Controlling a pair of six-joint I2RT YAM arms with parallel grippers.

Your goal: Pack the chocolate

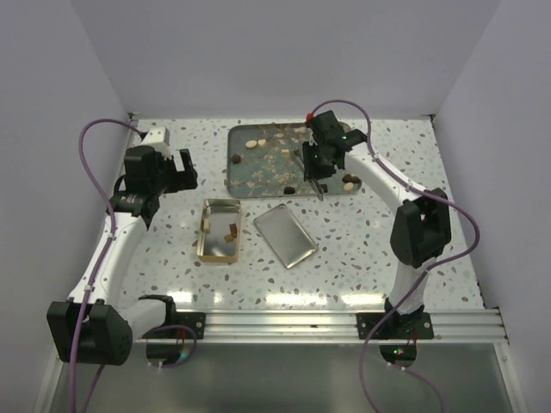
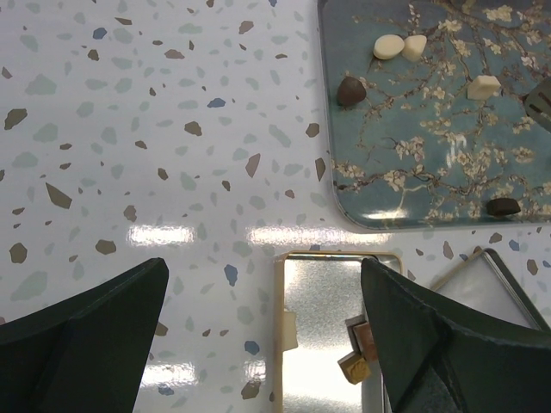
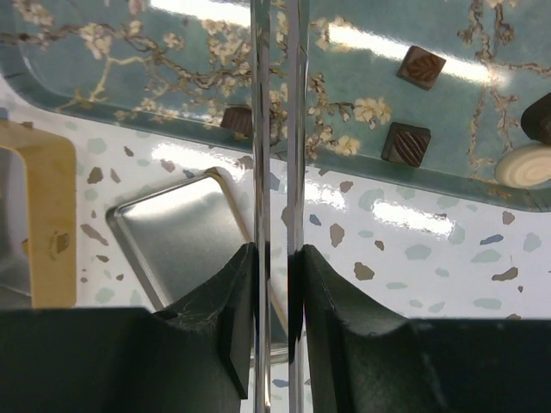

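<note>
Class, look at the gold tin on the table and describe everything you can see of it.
The tin is a shallow rectangle with rounded corners, gold walls and a shiny metal floor. It lies open and flat on the speckled table, in front of the teal tray. A silvery lid lies apart to its right. Inside sit a few chocolates: one cream against a wall, the others brown. Nothing else touches it.

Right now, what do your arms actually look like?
The left arm and right arm are white tubes with chunky black joints, bolted to a silver rail. A purple cable loops off each. Each ends in a black two-fingered tool: left tool, right tool. A green light glows near the right wrist.
</note>
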